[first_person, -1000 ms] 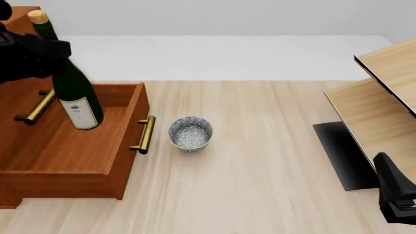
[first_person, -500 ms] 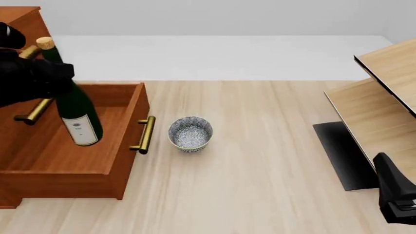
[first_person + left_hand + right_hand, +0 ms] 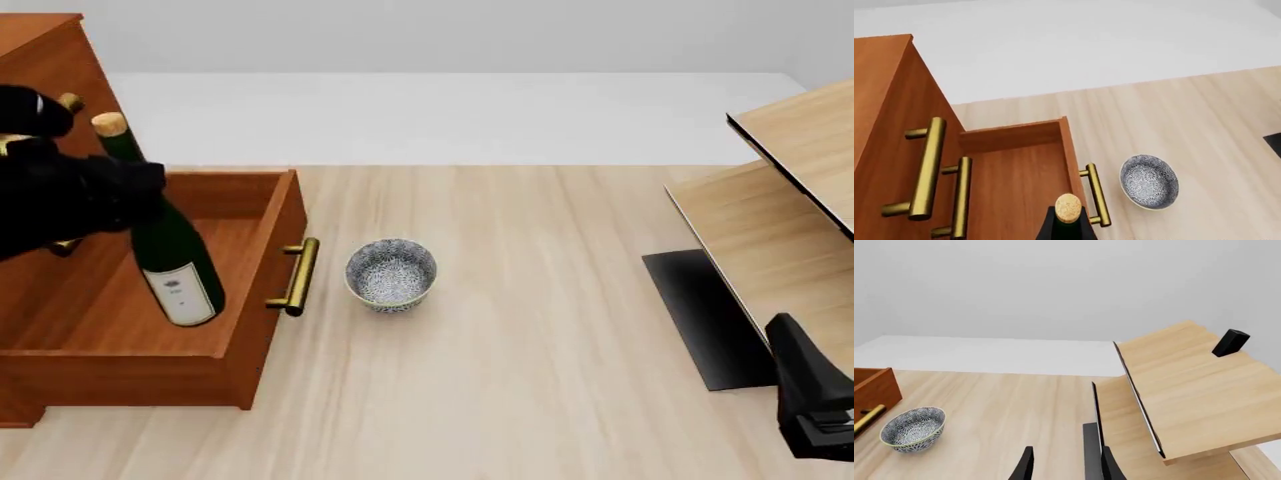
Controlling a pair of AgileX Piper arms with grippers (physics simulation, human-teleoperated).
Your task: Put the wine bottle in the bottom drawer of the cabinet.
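The wine bottle is dark green with a tan cork and a white label. It hangs tilted over the open bottom drawer of the reddish-brown cabinet, its base low inside the drawer. My left gripper is shut on the bottle's neck. In the left wrist view the cork shows between the fingers, above the drawer. My right gripper is open and empty, at the near right edge of the front view.
A speckled grey bowl stands just right of the drawer's brass handle; it also shows in the left wrist view. A pale wood shelf unit and a black mat fill the right side.
The left arm has lowered the bottle and shifted it slightly right, so its base sits deeper in the open drawer. The right arm has not moved.
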